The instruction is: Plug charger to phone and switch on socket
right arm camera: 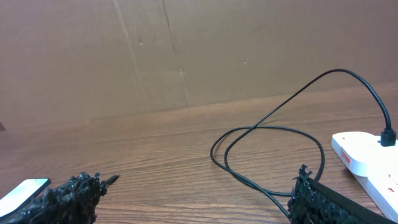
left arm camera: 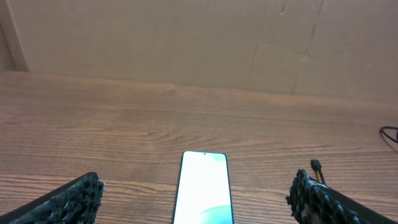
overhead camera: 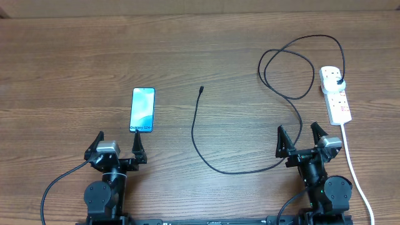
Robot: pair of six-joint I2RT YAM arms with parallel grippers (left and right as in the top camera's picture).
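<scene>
The phone (overhead camera: 142, 110) lies face up left of centre, its blue-teal screen showing; it also shows in the left wrist view (left arm camera: 203, 194). The charger cable (overhead camera: 195, 131) curves across the table, its connector tip (overhead camera: 200, 90) lying free right of the phone, and its black plug (overhead camera: 338, 82) sits in the white socket strip (overhead camera: 336, 95) at the right. The loops show in the right wrist view (right arm camera: 267, 146), with the socket (right arm camera: 367, 158) at the right edge. My left gripper (overhead camera: 118, 149) is open, just short of the phone. My right gripper (overhead camera: 302, 142) is open over the cable, holding nothing.
The socket's thick white cord (overhead camera: 353, 165) runs down the right side past my right arm. A brown cardboard wall (left arm camera: 186, 37) stands along the far edge of the wooden table (overhead camera: 75, 75).
</scene>
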